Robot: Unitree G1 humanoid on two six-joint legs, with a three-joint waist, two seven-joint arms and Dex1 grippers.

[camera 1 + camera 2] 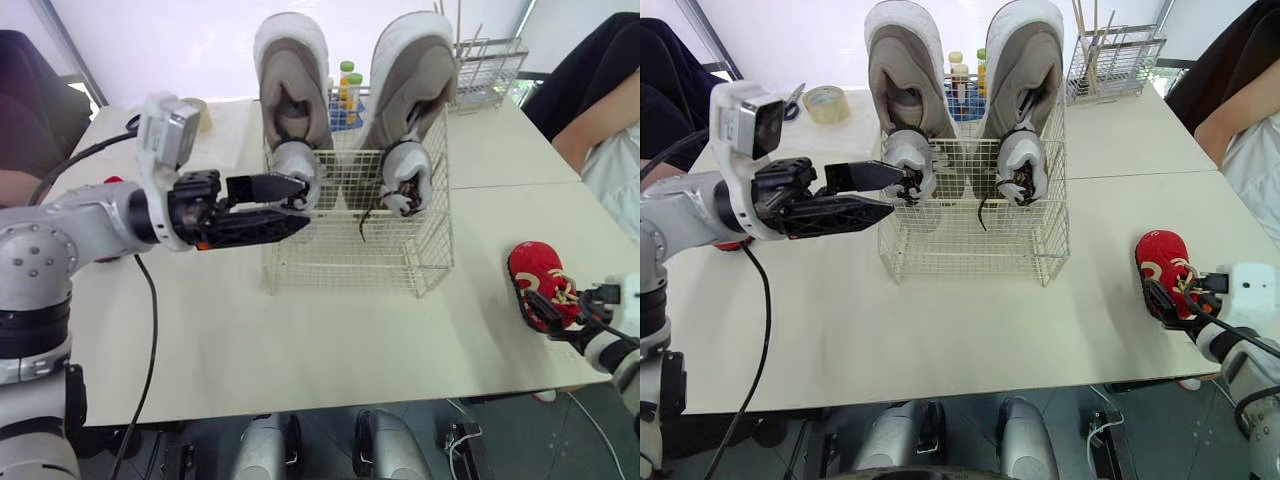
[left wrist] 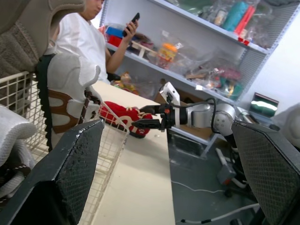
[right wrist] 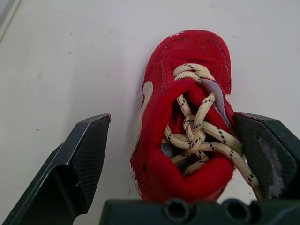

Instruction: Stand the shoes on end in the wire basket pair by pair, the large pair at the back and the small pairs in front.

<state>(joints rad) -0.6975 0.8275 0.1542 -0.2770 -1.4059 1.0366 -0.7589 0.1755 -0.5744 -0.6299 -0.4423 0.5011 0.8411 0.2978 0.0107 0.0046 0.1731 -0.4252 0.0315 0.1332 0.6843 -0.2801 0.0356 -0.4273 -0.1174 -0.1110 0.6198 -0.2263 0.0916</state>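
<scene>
head views: the wire basket (image 1: 340, 255) stood at the centre of the frame on the worktop (image 1: 250, 340). the left grey shoe (image 1: 292, 80) and the right grey shoe (image 1: 415, 75) stood side by side on end in its far part, toes down and heels up. the left pincer (image 1: 300, 205), at centre left of the frame, had its fingers apart and held nothing. its tips were at the basket's left wall beside the left grey shoe's toe; contact could not be told. the red shoe (image 1: 535, 275) lay on the worktop at lower right of the frame, well apart from the basket. right wrist view: the right pincer (image 3: 171, 126) was spread, one finger on each side of the red shoe's heel end.
</scene>
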